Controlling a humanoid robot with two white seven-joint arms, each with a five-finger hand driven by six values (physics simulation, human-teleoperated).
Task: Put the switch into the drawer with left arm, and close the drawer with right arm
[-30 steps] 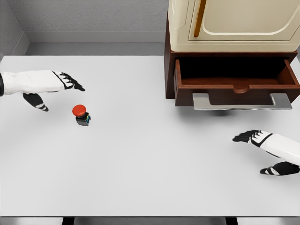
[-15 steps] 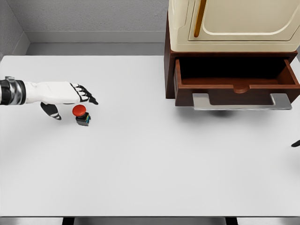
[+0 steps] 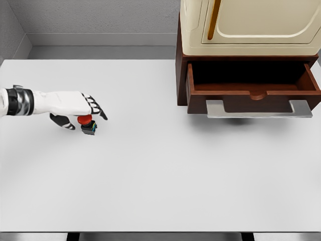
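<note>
- Head view: left hand [image 3: 75, 106] in from left edge of white table [image 3: 160, 175], fingers [image 3: 96, 106] spread over red cap of switch [image 3: 87, 123], thumb below-left beside it; open, no grip yet.
- Switch upright on table, left part, well apart from drawer [image 3: 253, 93].
- Drawer pulled out at table's far right under cream cabinet [image 3: 251, 25], metal handle [image 3: 258, 109] in front.
</note>
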